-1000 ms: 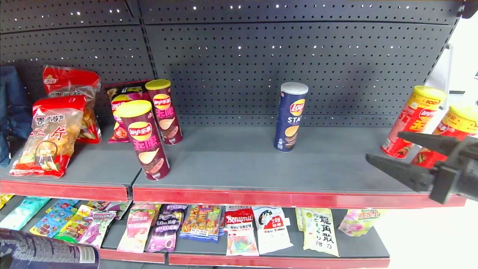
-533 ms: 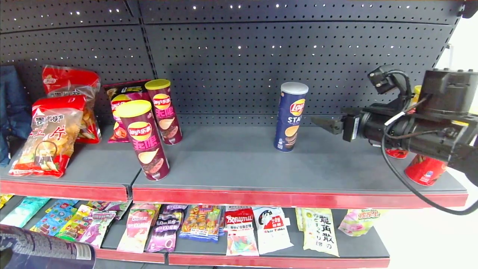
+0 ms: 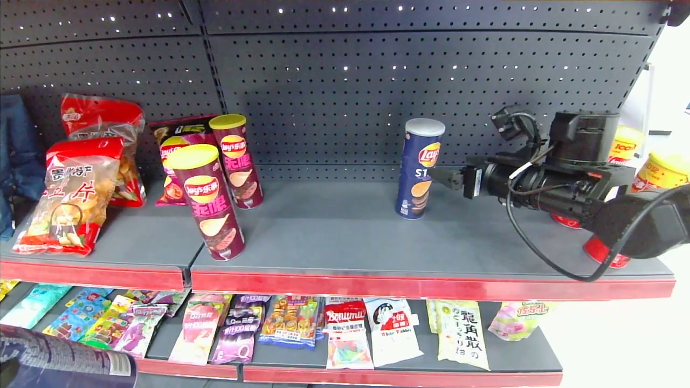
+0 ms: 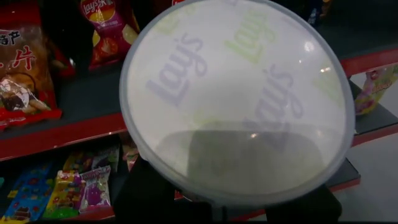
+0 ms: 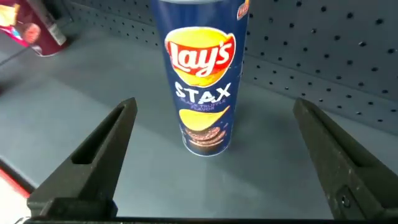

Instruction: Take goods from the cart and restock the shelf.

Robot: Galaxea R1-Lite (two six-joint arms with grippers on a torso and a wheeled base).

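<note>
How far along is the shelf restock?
Still under way: one dark blue cardboard chip tube stands on the grey upper shelf, the open right gripper aimed at it. In hand: a second tube, translucent plastic lid, in the left gripper. Left: shelving it.

The right arm (image 3: pixel 544 186) covers much of 2 red cans (image 3: pixel 663 170); the blue can's (image 5: pixel 202 81) top is cut off.

Matt grey metal shelf (image 3: pixel 334 237) — glossy printed blue can (image 3: pixel 416 161), smooth translucent plastic lid (image 4: pixel 236 99) on the second can (image 3: pixel 59 364)
</note>
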